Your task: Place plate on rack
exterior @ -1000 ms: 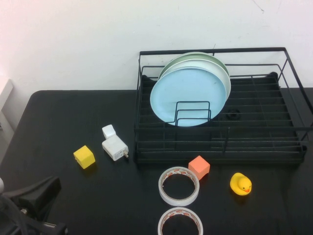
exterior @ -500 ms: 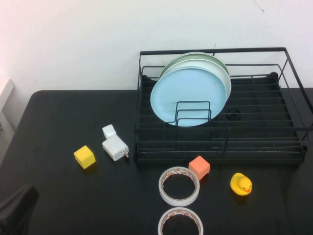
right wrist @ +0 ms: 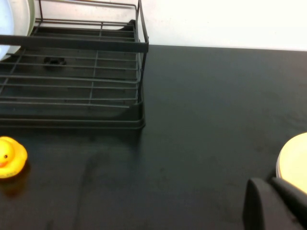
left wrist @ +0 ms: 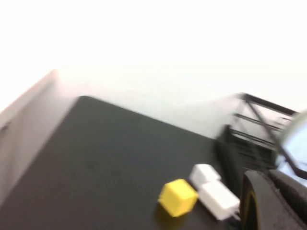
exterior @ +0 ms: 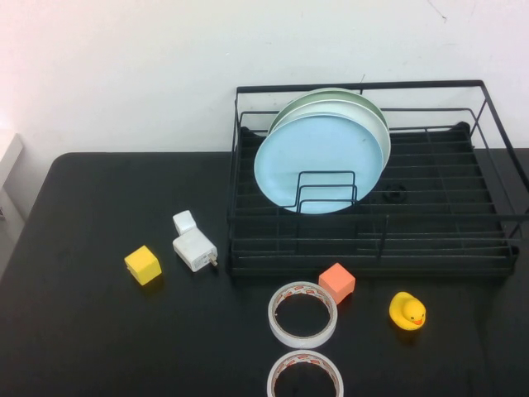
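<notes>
The sky-blue plate [exterior: 318, 163] is standing upright in the black wire rack [exterior: 430, 217], leaning back against two pale green-white plates [exterior: 364, 112] and held at its lower edge by the upright wire dividers [exterior: 326, 192], so the placement is looking finished. What is changing is the left arm: a second ago its dark body was filling the near left corner of the high view, half a second ago only a sliver was showing, and now it is gone from that view altogether. Judging by this, the arm is pulling back after letting go, and nothing more is being asked of the plate. The left gripper [left wrist: 273, 201] is showing only as a dark edge in its own wrist view, pointing toward the yellow cube [exterior: 142, 265] and the white charger [exterior: 193, 247] beside the rack; its jaws are together, holding nothing. The right gripper [right wrist: 273, 203] is sitting low over the table well to the right of the rack, near the rubber duck [exterior: 407, 311], and its jaws are likewise shut on nothing.
</notes>
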Controlling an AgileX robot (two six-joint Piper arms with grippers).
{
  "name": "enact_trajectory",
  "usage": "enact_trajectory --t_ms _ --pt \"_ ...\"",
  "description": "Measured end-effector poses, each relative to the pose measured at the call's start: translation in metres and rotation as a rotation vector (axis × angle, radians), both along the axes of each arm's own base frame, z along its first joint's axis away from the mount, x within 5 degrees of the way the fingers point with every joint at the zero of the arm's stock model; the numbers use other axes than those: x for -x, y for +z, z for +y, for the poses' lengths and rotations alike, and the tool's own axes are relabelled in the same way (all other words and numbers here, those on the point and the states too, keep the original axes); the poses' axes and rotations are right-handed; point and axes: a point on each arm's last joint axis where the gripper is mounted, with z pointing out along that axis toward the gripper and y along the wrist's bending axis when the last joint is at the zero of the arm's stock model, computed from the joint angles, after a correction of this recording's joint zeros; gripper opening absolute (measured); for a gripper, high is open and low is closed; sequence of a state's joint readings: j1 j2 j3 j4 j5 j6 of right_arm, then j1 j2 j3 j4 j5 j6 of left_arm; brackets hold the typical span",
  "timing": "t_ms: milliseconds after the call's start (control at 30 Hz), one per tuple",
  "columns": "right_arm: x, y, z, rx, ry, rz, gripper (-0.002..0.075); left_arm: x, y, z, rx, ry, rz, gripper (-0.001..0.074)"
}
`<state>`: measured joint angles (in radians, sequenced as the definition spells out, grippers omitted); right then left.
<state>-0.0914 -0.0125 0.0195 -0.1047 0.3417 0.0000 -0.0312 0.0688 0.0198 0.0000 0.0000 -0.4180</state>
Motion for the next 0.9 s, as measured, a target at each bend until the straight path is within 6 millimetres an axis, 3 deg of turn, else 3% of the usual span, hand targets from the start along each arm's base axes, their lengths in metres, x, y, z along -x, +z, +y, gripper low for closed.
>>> enact_trajectory --t_ms 267,500,900 --pt "0.000 0.000 0.000 0.000 0.000 0.000 0.0012 0.007 -0.008 0.005 -0.094 0.063 0.064 -0.0002" --pt "0.000 0.000 0.000 0.002 0.000 0.000 0.0012 0.008 -0.018 0.002 -0.187 -0.004 0.164 -0.0002" --pt "0.000 0.000 0.000 0.002 0.000 0.000 0.0012 0.009 -0.022 -0.003 -0.203 -0.099 0.213 -0.0002"
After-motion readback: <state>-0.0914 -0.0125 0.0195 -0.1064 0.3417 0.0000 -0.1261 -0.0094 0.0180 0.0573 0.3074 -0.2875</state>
